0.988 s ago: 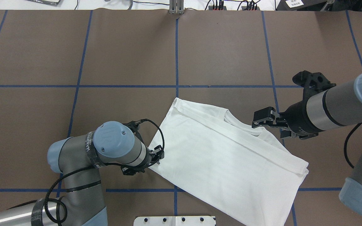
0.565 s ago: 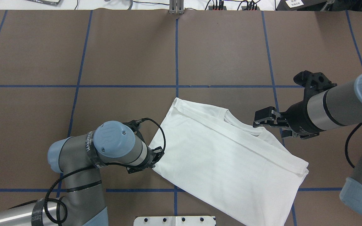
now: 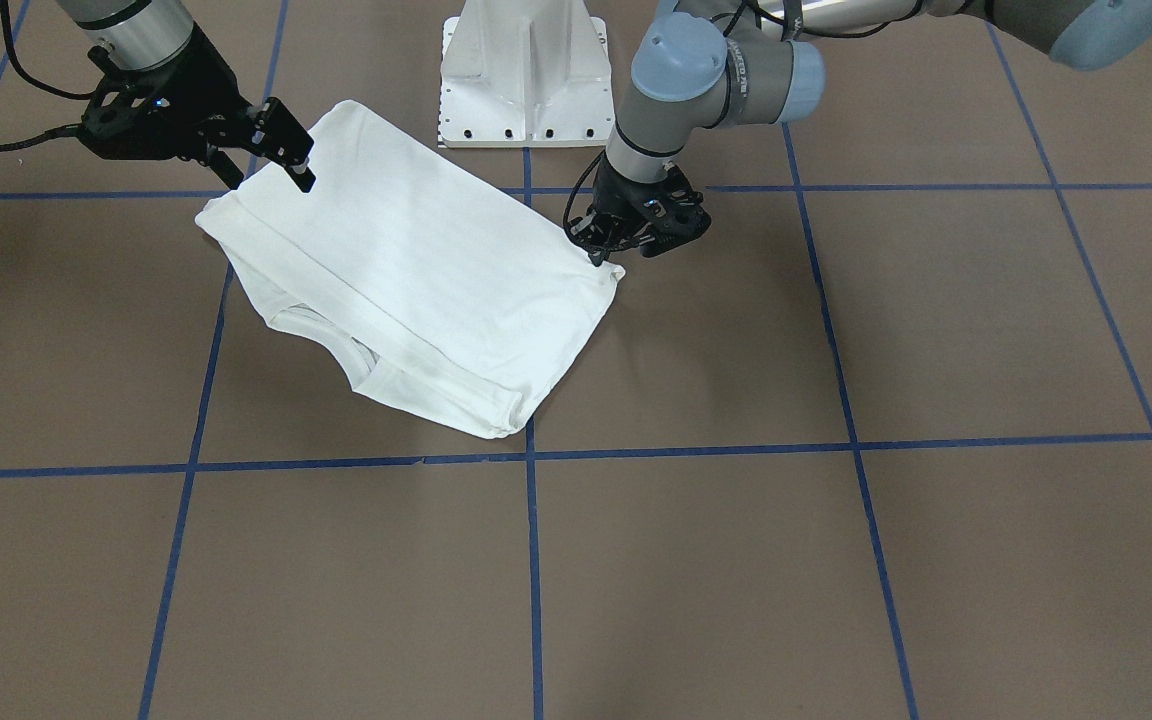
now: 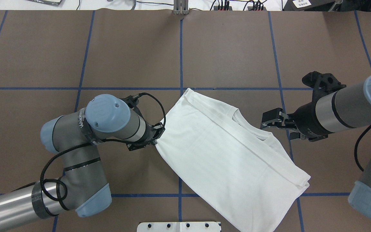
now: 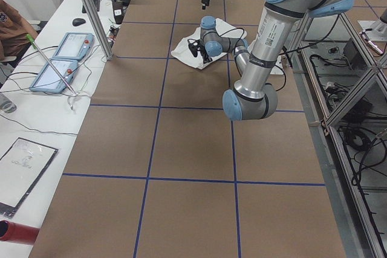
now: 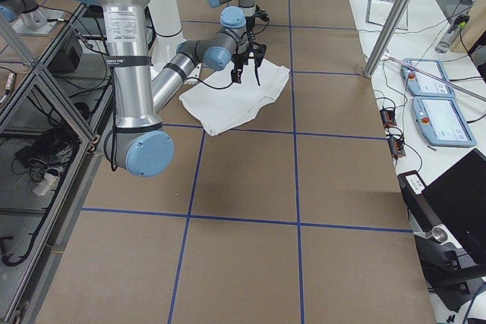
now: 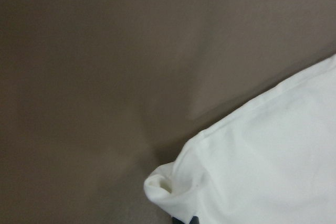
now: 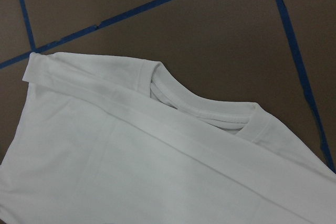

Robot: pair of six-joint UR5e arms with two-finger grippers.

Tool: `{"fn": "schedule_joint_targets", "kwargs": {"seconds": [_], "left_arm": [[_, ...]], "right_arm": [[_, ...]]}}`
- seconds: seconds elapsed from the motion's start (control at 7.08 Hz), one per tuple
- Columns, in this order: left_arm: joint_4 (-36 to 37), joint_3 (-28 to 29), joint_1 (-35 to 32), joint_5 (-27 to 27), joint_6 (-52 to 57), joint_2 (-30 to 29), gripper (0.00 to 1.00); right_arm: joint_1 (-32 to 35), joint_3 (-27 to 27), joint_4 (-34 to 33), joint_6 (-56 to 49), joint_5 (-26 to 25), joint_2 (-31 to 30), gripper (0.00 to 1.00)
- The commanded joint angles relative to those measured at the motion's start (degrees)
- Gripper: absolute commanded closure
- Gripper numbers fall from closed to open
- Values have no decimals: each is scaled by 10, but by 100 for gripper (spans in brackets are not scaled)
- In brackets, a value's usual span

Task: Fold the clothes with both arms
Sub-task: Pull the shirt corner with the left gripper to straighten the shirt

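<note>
Left gripper (image 4: 157,138) is clamping narrow on a bunched corner of the large white folded cotton shirt (image 4: 227,154). The shirt is lying on the brown blue-taped worktop (image 4: 124,48), spreading from that gripper toward the right gripper (image 4: 277,130). The right gripper is hovering with jaws wide, holding nothing, just beside the ribbed collar (image 4: 248,129). Beyond the left gripper, the shirt's far folded corner (image 4: 185,93) is resting on the worktop.
</note>
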Motion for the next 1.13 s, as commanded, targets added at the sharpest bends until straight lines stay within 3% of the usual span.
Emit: {"fn": "schedule_joint_targets", "kwargs": {"seconds": [0.0,0.28,0.56,0.99], "left_arm": [[-26,84,-43,0,40,-61,100],[-116,195,-96,0,95,-91,100],[-132,295,-151,1,176,-143,100],[-250,424,-178,35,243,-202,100]], "right_arm": [[7,-1,0,0,-1,-1,0],[12,-1,0,0,-1,-3,0],[10,-2,0,0,-2,1,0],[9,-8,0,0,-11,4,0]]}}
